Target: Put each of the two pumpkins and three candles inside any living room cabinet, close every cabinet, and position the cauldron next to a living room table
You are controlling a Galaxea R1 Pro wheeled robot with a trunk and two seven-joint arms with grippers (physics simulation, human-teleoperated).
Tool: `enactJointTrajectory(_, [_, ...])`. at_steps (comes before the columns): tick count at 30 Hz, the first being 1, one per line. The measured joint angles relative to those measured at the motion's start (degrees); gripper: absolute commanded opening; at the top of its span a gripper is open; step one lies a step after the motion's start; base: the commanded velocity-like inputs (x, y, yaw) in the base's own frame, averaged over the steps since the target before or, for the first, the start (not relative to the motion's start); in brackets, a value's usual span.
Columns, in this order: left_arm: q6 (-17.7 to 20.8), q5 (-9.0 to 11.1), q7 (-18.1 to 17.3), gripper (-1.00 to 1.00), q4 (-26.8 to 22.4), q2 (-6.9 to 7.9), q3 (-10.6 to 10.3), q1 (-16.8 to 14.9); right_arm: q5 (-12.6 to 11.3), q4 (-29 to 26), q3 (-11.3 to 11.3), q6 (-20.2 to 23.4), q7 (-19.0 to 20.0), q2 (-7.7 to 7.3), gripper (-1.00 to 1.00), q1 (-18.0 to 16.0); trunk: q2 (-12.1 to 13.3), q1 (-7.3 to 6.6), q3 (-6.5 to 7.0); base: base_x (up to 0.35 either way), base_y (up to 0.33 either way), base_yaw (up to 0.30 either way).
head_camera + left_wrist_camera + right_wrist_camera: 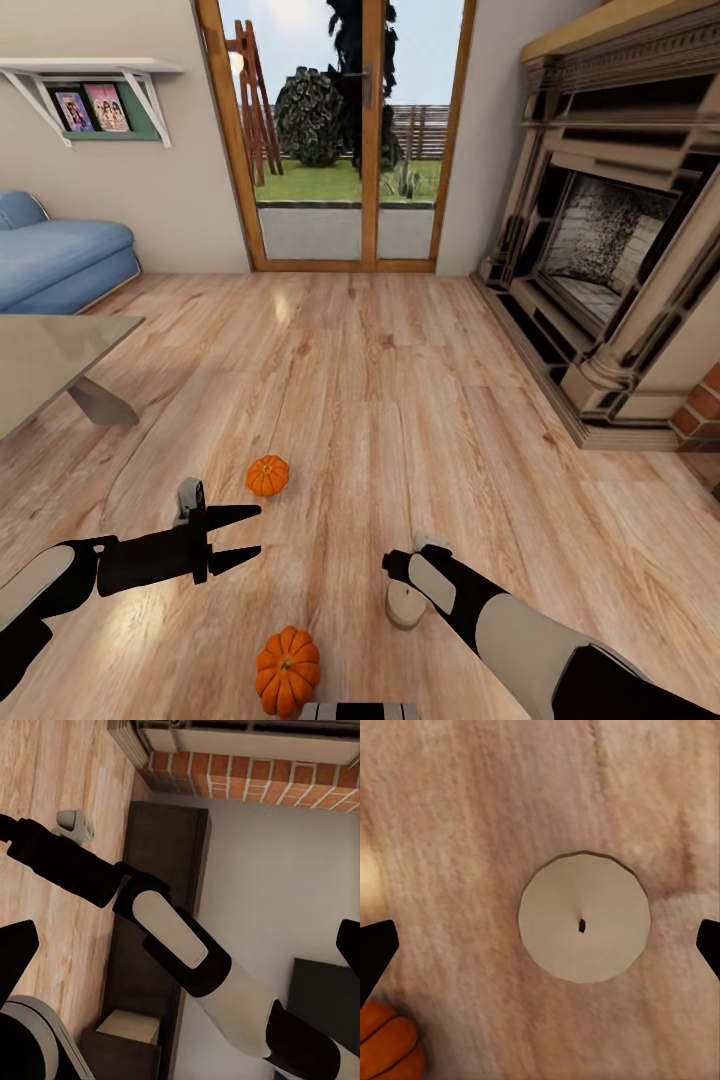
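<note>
Wood floor [400, 400]; right gripper [540, 945] spread above candle [583, 916]

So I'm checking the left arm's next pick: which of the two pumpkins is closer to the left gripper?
The farther pumpkin, on the floor just beyond the open left gripper. The other pumpkin sits lower, by the frame's bottom edge.
</note>
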Motion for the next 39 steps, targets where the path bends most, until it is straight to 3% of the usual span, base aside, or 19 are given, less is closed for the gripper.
enactJointTrajectory(6, [-0.01, 0.01, 0.0, 1.0, -0.08, -0.02, -0.07, 0.0, 0.01, -0.1, -0.03, 0.0, 0.33, -0.02, 1.0, 0.0, 0.0, 0.0, 0.0, 0.0, 0.0, 0.0])
enactJointTrajectory(11, [-0.02, -0.04, 0.0, 1.0, -0.09, -0.06, -0.09, 0.0, 0.0, -0.1, -0.03, 0.0, 0.36, 0.0, 1.0, 0.0, -0.06, 0.13, -1.1, 0.0, 0.0, 0.0])
enactJointTrajectory(23, [-0.02, 0.0, 0.0, 1.0, -0.35, -0.02, -0.09, 0.0, 0.0, -0.11, -0.05, -0.23, 0.26, -0.24, 1.0, 0.0, -0.07, 0.13, -1.11, 0.0, 0.0, 0.0])
enactJointTrajectory(30, [0.0, 0.0, 0.0, 1.0, -0.35, -0.04, -0.09, 0.0, -0.06, 0.04, 0.04, -4.74, 0.29, -0.23, 1.0, 0.0, -0.07, 0.13, -1.11, 0.0, 0.0, 0.0])
enactJointTrajectory(36, [0.0, 0.0, 0.0, 1.0, -0.35, -0.05, -0.09, 0.0, -0.08, 0.07, 0.06, -5.32, 0.43, -0.19, 1.0, 0.0, -0.07, 0.13, -1.11, 0.0, 0.0, 0.0])
enactJointTrajectory(39, [0.0, -0.04, 0.0, 1.0, -0.35, -0.05, -0.09, 0.0, -0.08, 0.04, 0.06, -5.38, 0.52, -0.23, 1.0, 0.0, -0.1, 0.21, -1.77, 0.0, 0.0, 0.0])
